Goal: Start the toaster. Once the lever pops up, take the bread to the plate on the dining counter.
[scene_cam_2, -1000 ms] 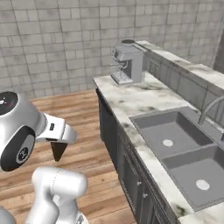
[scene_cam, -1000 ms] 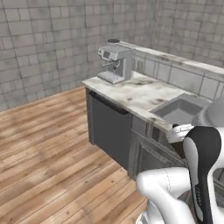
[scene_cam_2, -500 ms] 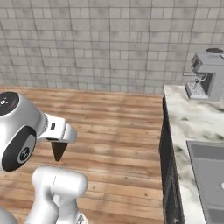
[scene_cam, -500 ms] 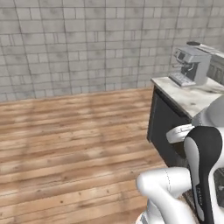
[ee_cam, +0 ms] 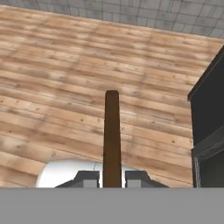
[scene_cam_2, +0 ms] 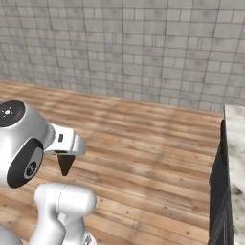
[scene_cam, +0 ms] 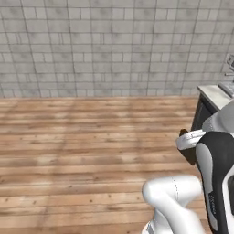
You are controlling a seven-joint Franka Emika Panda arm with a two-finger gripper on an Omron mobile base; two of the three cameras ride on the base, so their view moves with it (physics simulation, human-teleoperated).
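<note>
Floor: I am seeing bare wooden planks over the left and the middle, with a gray tiled wall far behind.
Gripper: I am seeing its jaws narrow, closed on the bread in the hand view.
Bread: I am holding it edge-on, a thin brown slice standing up between the fingertips; in the right base view a dark piece is hanging under the hand, which I judge is the same slice.
Marble worktop: it is passing at the right edge, over a dark cabinet front.
Done, as I judge: the toasting and the pick-up are finished, because the slice is already in my grip.
Left: I am carrying it to the plate on the dining counter, then I must put it down and let go.
</note>
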